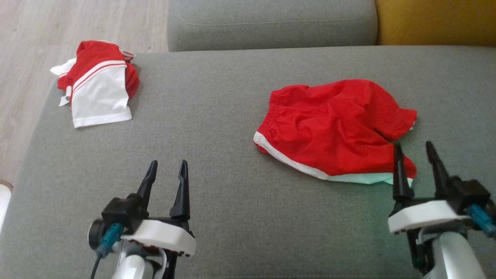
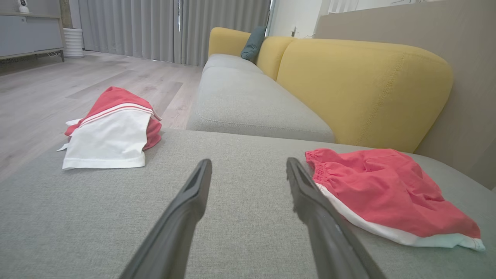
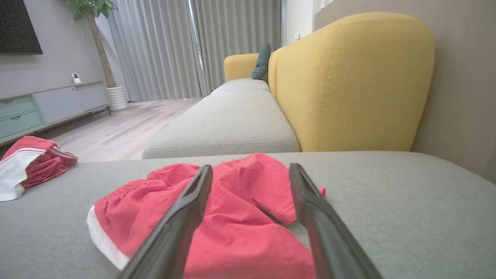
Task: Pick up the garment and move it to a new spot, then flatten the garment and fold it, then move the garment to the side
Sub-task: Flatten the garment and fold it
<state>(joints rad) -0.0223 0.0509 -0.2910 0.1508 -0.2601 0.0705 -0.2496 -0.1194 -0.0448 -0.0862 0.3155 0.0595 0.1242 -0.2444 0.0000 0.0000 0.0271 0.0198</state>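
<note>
A crumpled pair of red shorts with white trim, the garment (image 1: 333, 124), lies on the right half of the grey sofa seat (image 1: 217, 155). It also appears in the left wrist view (image 2: 387, 190) and the right wrist view (image 3: 232, 217). My right gripper (image 1: 413, 144) is open at the garment's near right corner, its fingers pointing over the cloth with nothing between them (image 3: 250, 167). Well to the garment's left, my left gripper (image 1: 169, 163) stands open over bare cushion (image 2: 248, 162).
A second garment (image 1: 99, 93), red and white and folded, rests at the seat's far left corner by the edge. Beyond lie another grey seat cushion (image 1: 271, 23) and a yellow backrest (image 1: 438, 21). Wooden floor (image 1: 23, 77) runs along the left.
</note>
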